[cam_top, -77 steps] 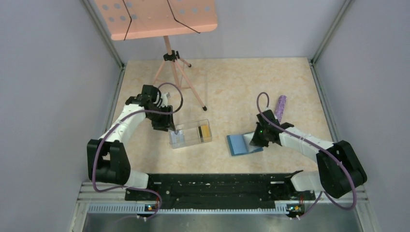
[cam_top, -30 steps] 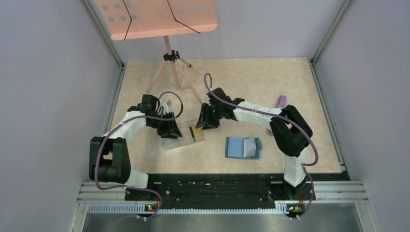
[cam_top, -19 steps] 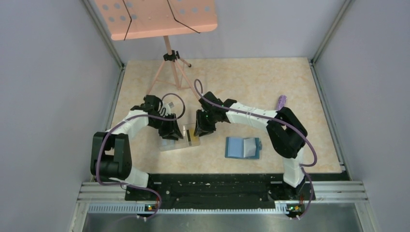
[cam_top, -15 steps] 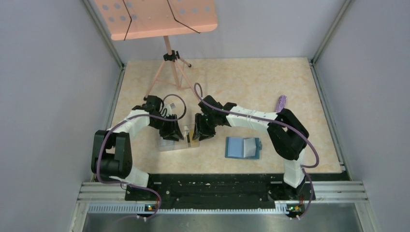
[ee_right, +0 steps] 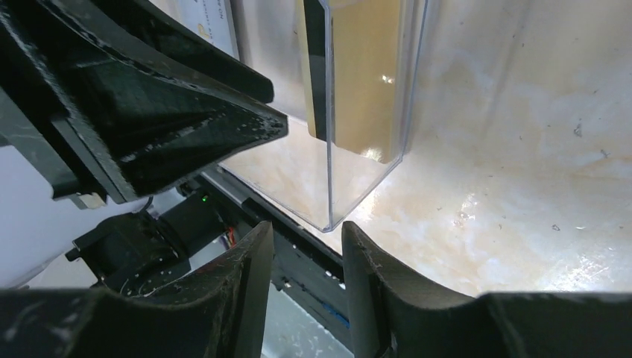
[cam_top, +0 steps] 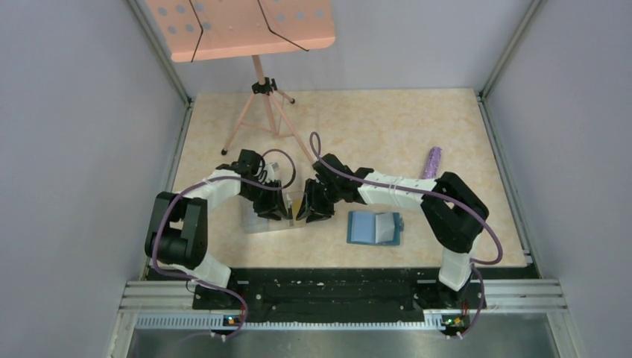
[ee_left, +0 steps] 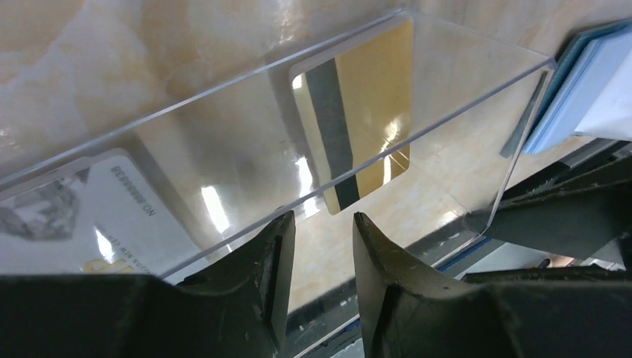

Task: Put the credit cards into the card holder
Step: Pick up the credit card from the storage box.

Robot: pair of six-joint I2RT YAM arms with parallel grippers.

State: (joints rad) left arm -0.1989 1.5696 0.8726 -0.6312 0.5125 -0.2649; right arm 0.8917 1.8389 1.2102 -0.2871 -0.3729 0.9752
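Step in hand, by my judgement: getting cards out of the rigid clear box (cam_top: 257, 222), centre of the top view. Inside it are a thin glossy gold card (ee_left: 361, 112) with a black stripe and a pale printed card (ee_left: 67, 216). My left claw (ee_left: 320, 220) is narrowly parted at the box wall; I cannot tell if it grips. My right claw (ee_right: 307, 227) is slightly open and empty. The flat teal wallet (cam_top: 375, 227) lies unfolded right of centre. Next: pinch one card's edge cleanly.

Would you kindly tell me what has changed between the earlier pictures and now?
The right end effector left the card holder and swung left to the clear box, which slid left and nearer. The left end effector moved right and nearer. The card holder lies open, unmoved since; the gold card and pale card stay boxed.
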